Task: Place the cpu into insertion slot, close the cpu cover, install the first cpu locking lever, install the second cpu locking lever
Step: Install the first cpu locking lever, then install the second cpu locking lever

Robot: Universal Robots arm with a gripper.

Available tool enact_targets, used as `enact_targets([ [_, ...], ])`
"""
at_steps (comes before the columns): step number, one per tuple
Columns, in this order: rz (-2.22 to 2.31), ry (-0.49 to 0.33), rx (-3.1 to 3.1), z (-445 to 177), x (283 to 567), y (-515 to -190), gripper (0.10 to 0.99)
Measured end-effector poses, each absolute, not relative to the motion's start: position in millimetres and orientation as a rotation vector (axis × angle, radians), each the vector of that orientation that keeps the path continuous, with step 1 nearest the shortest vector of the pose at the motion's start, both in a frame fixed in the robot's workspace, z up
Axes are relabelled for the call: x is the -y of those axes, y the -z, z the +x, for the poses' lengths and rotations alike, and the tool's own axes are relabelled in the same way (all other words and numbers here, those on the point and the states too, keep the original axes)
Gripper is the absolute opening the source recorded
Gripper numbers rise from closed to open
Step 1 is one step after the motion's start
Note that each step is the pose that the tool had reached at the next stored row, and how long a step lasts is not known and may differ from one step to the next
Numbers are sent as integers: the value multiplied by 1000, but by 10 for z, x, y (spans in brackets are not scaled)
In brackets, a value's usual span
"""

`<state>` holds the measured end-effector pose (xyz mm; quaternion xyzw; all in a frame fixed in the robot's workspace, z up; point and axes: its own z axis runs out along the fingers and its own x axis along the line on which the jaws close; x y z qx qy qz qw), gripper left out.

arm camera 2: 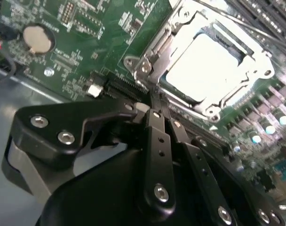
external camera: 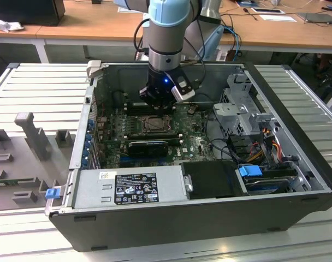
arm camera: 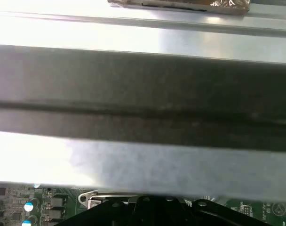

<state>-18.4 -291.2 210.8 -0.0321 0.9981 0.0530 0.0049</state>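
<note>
The insertion slot [external camera: 153, 124] sits mid-board inside the open computer case. In the second wrist view the cpu [arm camera 2: 204, 66] shows as a bright pale square lying in the slot. The silvery cpu cover [arm camera 2: 150, 56] lies flat around it as a frame. My gripper [arm camera 2: 164, 115] hovers just off one corner of that frame, its black fingers [arm camera 2: 157, 127] pressed together with nothing between them. In the exterior view the gripper [external camera: 156, 102] hangs low over the far edge of the slot. I cannot tell how the locking levers stand.
A grey power supply [external camera: 128, 188] lines the case's near side and a drive cage [external camera: 245, 103] with cables fills the exterior view's right. A long black card [external camera: 148, 146] lies just in front of the slot. A coin battery [arm camera 2: 37, 38] and memory slots [arm camera 2: 265, 19] flank it.
</note>
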Motion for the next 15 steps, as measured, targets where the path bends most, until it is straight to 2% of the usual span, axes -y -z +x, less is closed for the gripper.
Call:
enact_targets([
  [15,-101,-166,-3126,-183,3004,-2146,106],
])
